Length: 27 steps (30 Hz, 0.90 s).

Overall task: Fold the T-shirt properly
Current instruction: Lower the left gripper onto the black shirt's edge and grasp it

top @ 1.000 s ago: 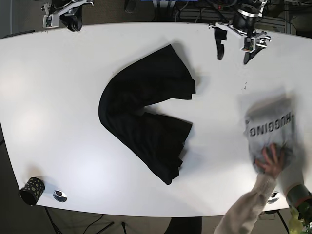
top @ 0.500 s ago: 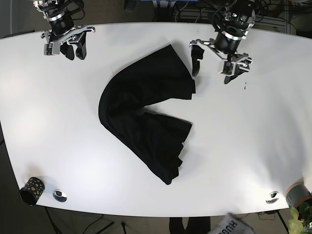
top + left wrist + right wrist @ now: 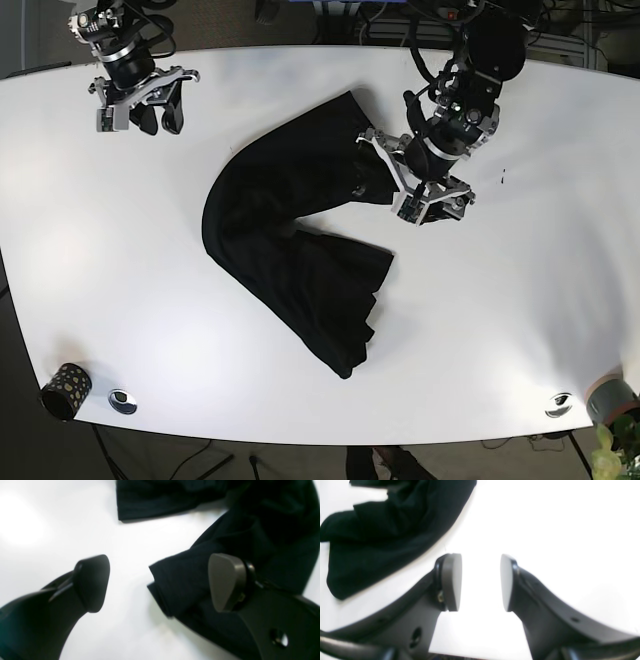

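Your left gripper (image 3: 412,178) is spread wide, straddling the black T-shirt's (image 3: 290,240) far hem corner mid-worktop (image 3: 500,320). Right gripper (image 3: 145,100) gapes narrowly, holding nothing, near the far corner.

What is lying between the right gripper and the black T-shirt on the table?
Nothing: in the base view only bare white table separates the right gripper from the black T-shirt. The right wrist view also shows bare tabletop there.
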{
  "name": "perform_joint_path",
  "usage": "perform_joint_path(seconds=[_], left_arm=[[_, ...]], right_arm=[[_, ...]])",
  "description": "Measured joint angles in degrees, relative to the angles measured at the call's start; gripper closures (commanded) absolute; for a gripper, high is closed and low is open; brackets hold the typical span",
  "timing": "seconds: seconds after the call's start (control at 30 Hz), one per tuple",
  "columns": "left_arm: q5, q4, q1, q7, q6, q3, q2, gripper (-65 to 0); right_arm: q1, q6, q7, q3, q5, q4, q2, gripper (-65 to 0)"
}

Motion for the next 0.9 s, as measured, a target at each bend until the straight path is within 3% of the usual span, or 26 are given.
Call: perform_joint_path(seconds=[0.23,0.43,0.5,0.6,0.73,0.9], left_arm=[[-0.24,-6.69,-2.95,0.79,-8.11,1.86,0.17,-58.5],[0.00,-9.94,-2.69,0.90,-9.53,1.75,0.00,-55.8],[-0.02,-9.94,-2.73,0.87,-9.51,1.77,-0.11,-49.9],[-0.20,-9.92,-2.75,0.74,-9.64,1.92,-0.13,-30.7],[0.04,-10.05,-2.73,0.83,-9.70,1.79,-0.17,-0.3],[0.00,-10.08,-2.86,0.79,-10.03,0.22,-0.13,-0.4]], right_arm=[[1.38,-0.42,-0.11,-1.33,-0.13,0.02,0.09,-24.7],[2.91,-0.35,-2.38,-2.10,-0.02,0.02,0.11,-24.7],[3.45,-0.63,-2.95,-2.08,-0.13,0.02,0.11,-24.7],[4.55,-0.61,-3.87,-2.10,-0.04,0.02,0.09,-24.7],[5.62,-0.55,-4.52,-2.10,0.02,0.02,0.11,-24.7],[6.27,-0.61,-4.74,-2.10,-0.17,-0.04,0.11,-24.7]])
